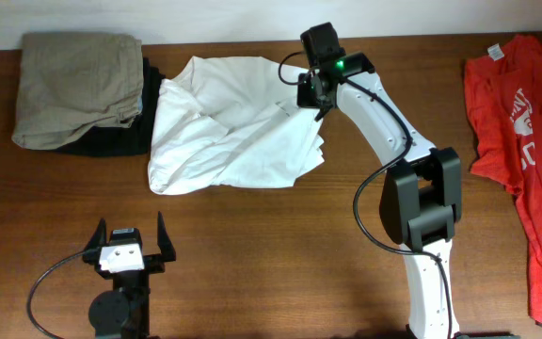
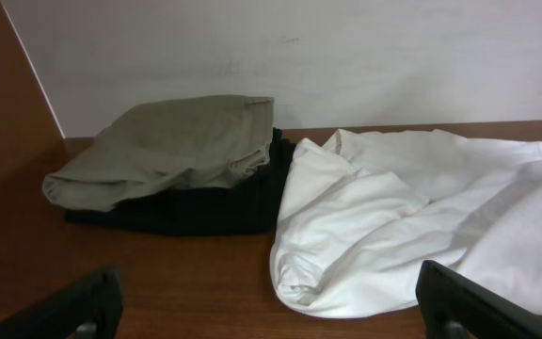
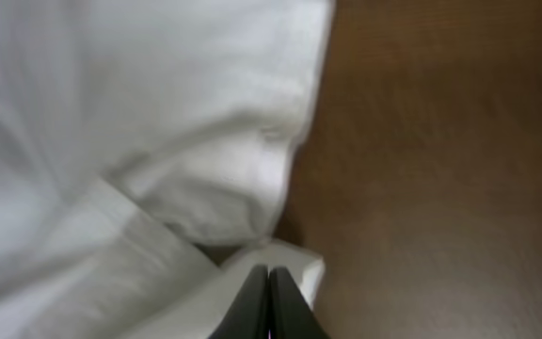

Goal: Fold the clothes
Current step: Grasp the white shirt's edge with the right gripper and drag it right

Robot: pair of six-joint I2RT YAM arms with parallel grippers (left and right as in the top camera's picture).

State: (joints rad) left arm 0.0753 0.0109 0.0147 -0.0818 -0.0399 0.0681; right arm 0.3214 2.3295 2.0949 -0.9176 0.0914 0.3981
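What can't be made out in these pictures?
The black garment: mostly buried under the khaki garment, in both views.
The red T-shirt: cut by the overhead's right edge.

folded garments (image 1: pixel 75 87) left of t-shirt (image 1: pixel 233 141), second shirt (image 1: pixel 523 132) far right
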